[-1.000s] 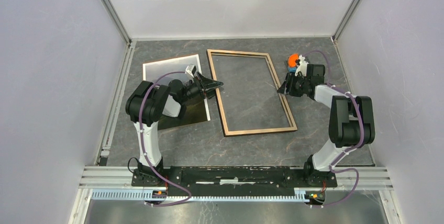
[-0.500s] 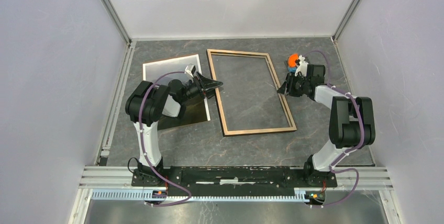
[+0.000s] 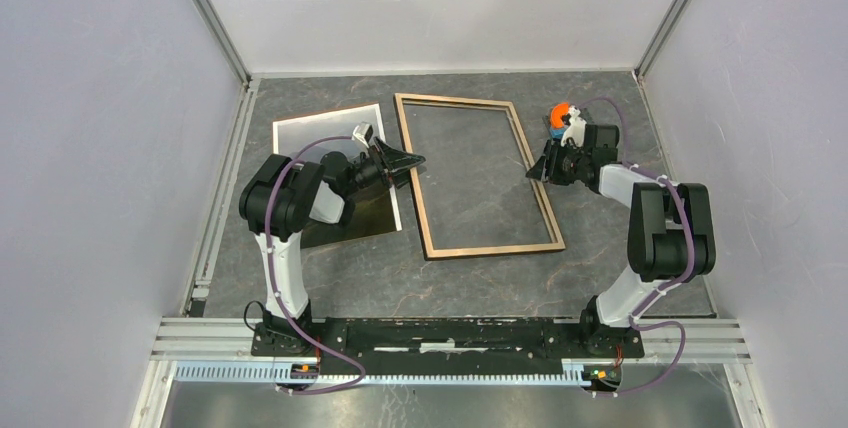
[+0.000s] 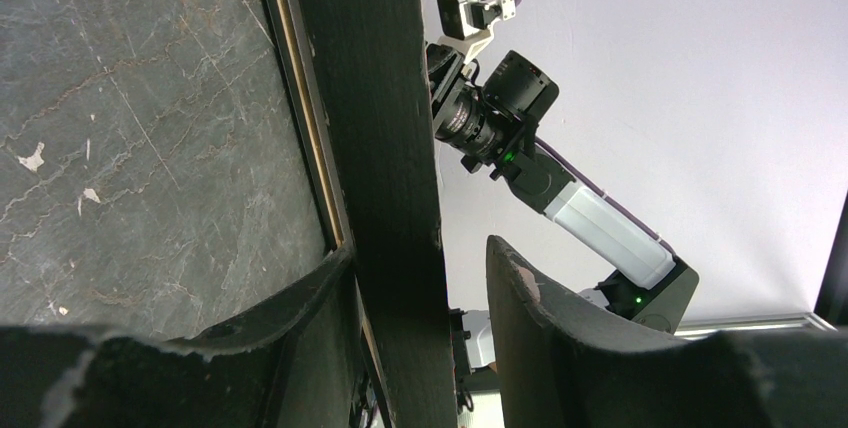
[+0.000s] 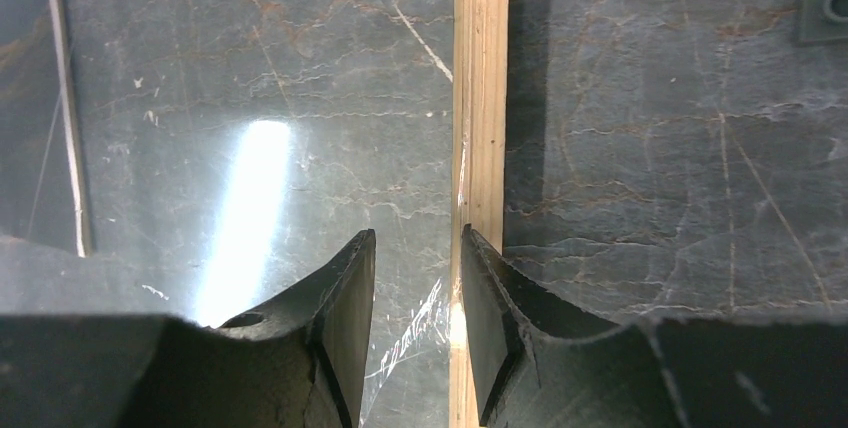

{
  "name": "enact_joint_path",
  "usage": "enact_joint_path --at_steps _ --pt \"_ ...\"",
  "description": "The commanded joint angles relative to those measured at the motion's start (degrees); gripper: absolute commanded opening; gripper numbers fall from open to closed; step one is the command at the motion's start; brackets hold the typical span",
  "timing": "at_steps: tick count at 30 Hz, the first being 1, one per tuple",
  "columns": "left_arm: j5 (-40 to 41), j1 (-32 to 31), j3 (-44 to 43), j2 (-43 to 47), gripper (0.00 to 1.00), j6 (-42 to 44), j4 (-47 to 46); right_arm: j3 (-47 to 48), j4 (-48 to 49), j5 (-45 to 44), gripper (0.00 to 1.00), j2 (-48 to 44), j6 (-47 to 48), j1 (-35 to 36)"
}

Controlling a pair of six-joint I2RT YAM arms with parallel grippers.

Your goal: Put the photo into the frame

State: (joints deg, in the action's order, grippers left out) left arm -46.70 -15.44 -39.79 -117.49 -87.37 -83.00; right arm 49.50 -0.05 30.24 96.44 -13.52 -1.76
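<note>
- Your frame [image 3: 490, 247] is at the middle of the grey table [image 3: 330, 283], with its 9 o'clock side raised off it. Its long rails run from 6 toward 12 o'clock and lean slightly toward 11.
- Your left gripper [image 4: 420, 248] is at the frame's 9 o'clock rail, past the halfway point. In the wrist view its jaws stand apart with the black rail between them. One finger [image 4: 320, 293] lies against the rail, and the other is clear of it, with pale wall showing in the gap.
- Your right gripper [image 5: 416, 238] is at the 3 o'clock rail, about level with the left one. Its fingers are a narrow gap apart and clamp nothing. The light wood rail runs under the outer finger [image 5: 490, 288], and the gap sits over the glossy pane inside the rim, which carries a streak of glare.
- The photo [image 3: 310, 138] is outside the frame, at its 9 to 10 o'clock. It rests on the grey table and is partly covered by your left arm, with its edge just beside the frame's rail.
- An orange piece [image 3: 559, 111] sits at the frame's 2 o'clock, just beyond your right gripper.
</note>
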Motion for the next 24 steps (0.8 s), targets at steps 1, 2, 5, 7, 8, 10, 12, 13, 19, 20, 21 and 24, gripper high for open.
enact_joint_path --at_steps 1,2,5,7,8,10,12,13,19,20,21,24 --pt "-0.54 0.23 -1.90 1.98 0.53 -3.68 -6.13 -1.75 3.19 5.73 0.42 0.41 -2.42 0.80" --pt "-0.54 0.24 -1.88 2.00 0.54 -3.77 -6.15 -1.85 3.30 5.95 0.42 0.33 -2.49 0.86" --pt "-0.52 0.24 -1.99 2.14 0.54 -3.85 -6.12 -2.03 3.64 6.27 0.42 0.16 -2.79 0.87" --pt "-0.61 0.23 -1.94 2.24 0.54 -3.86 -6.16 -2.03 3.83 6.16 0.42 0.16 -2.86 0.84" --pt "-0.60 0.24 -1.89 2.25 0.54 -3.86 -6.13 -1.97 3.71 5.99 0.42 0.24 -2.80 0.87" --pt "-0.57 0.15 -1.97 2.17 0.51 -3.99 -6.16 -1.57 3.02 5.18 0.42 0.67 -2.26 0.88" --pt "-0.54 0.17 -2.10 2.06 0.49 -4.12 -6.12 -1.51 2.63 4.28 0.42 0.76 -1.95 0.86" --pt "-0.59 0.16 -2.13 2.01 0.49 -4.14 -6.14 -1.38 2.35 3.54 0.42 0.69 -1.59 0.87" --pt "-0.28 0.13 -2.99 2.10 0.43 -4.82 -6.16 -0.76 0.69 0.83 0.42 0.75 -0.33 0.80" --pt "-0.26 0.15 -3.19 2.23 0.44 -4.89 -6.14 -0.65 0.63 0.81 0.42 0.87 -0.33 0.81" --pt "-0.35 0.14 -3.26 2.36 0.47 -5.12 -6.12 -0.56 0.41 0.64 0.42 0.96 -0.24 0.84" --pt "-0.58 0.05 -3.58 2.80 0.50 -5.94 -6.12 -0.37 0.17 0.06 0.43 0.85 -0.09 0.88"
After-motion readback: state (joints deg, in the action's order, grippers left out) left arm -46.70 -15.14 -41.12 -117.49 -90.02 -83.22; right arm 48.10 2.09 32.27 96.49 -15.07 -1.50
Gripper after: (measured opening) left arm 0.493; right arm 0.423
